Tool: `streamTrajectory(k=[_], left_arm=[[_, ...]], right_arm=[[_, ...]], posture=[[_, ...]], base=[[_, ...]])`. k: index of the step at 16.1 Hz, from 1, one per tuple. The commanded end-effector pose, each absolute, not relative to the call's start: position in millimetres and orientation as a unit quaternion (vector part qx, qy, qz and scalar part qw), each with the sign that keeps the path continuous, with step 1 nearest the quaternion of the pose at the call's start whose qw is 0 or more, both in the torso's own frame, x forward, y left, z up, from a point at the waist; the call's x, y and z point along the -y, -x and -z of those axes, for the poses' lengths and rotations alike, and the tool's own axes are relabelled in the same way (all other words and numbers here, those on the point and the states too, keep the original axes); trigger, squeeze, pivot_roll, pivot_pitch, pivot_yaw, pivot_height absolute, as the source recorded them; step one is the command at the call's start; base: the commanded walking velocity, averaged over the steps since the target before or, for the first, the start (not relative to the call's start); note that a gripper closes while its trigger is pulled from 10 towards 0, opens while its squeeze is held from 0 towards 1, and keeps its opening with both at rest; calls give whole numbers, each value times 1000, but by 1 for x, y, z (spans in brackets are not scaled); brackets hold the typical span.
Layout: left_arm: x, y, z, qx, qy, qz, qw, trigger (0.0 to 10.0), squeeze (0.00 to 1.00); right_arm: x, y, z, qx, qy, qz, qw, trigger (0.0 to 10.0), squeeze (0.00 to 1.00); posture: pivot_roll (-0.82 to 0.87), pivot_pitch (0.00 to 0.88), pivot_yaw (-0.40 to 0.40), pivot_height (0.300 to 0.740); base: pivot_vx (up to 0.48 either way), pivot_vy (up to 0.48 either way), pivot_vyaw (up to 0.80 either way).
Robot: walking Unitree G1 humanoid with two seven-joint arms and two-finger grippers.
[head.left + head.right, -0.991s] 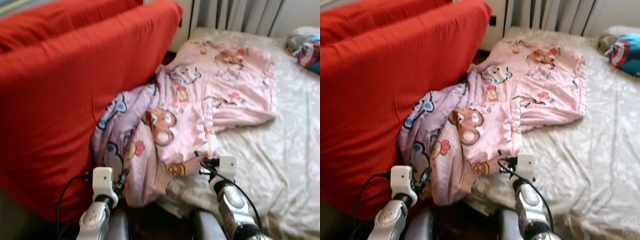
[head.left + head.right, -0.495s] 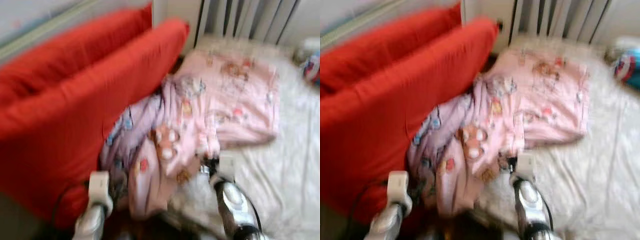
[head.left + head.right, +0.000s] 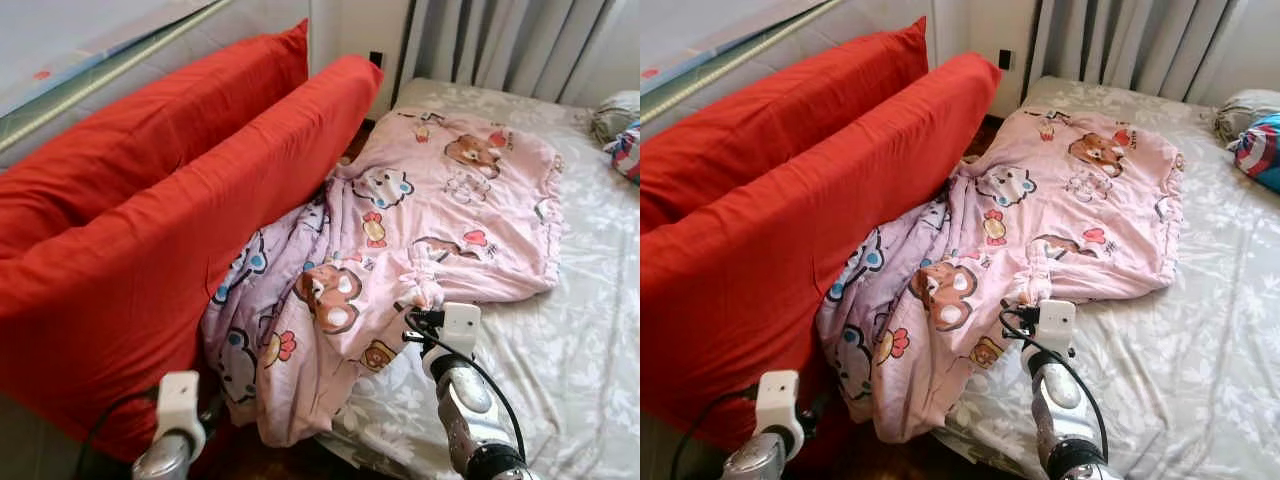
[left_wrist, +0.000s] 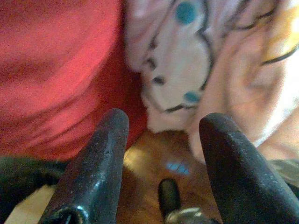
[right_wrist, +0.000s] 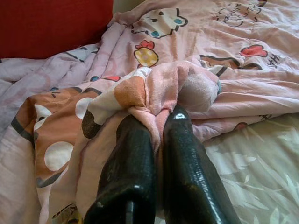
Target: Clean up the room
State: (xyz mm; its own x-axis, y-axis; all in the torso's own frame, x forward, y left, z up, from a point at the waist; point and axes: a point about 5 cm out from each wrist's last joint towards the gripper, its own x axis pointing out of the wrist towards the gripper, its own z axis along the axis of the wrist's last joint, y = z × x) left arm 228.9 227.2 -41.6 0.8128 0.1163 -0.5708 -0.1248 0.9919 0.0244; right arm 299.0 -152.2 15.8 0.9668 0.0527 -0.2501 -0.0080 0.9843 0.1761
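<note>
Landmark: the bed [image 3: 590, 300], covered in a pale grey sheet with a leaf pattern.

Blanket [image 3: 450, 215]: pink, printed with cartoon bears and sweets. Its upper half lies spread flat on the bed. Its lower half is bunched and spills off the bed's near corner, down into the gap between the bed and the red cushions [image 3: 150, 250]. The hanging end drops toward the wooden floor [image 4: 154, 163].

Right gripper [image 5: 156, 128]: at the blanket's edge on the bed, near the corner where the cloth starts to spill over. Fingers [image 5: 133, 158] nearly closed, with a gathered fold of pink cloth pinched between them. The fold stands up in a small peak just ahead of the fingertips. From the head view the wrist and its white camera block [image 3: 460, 325] sit over the sheet, just beside the blanket's hem.

Left gripper [image 4: 161, 123]: low, off the bed's near corner, in the gap beside the red cushions. Fingers [image 4: 100, 158] spread apart, nothing between them. It hangs above the wooden floor, with red cushion to one side and the hanging blanket end just ahead. No contact with the cloth visible.

Red cushions: two long ones, standing on edge, leaning side by side along the bed; the blanket presses against the nearer one.

Far side of the bed: grey curtains [image 3: 500, 45]. At the far corner of the bed, a blue, red and white item [image 3: 1260, 150], too partial to identify.
</note>
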Motion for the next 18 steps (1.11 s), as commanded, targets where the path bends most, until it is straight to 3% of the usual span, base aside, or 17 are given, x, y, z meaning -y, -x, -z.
streamTrajectory(k=[1,5,18], left_arm=[[-231,-217,50,-330,9,-72,941,10000,0],[-221,-196,68,-387,40,-75,918,10000,0],[-228,-170,80,-420,40,-91,902,10000,0]], right_arm=[[152,-300,-17,-124,-90,-12,988,10000,0],[152,-300,-17,-127,-87,-14,988,10000,0],[143,-298,-17,-120,-84,-20,989,10000,0]], posture=[[-53,82,-8,740],[-54,80,-14,740],[-65,50,0,740]], base=[[0,0,0],[0,0,0],[0,0,0]])
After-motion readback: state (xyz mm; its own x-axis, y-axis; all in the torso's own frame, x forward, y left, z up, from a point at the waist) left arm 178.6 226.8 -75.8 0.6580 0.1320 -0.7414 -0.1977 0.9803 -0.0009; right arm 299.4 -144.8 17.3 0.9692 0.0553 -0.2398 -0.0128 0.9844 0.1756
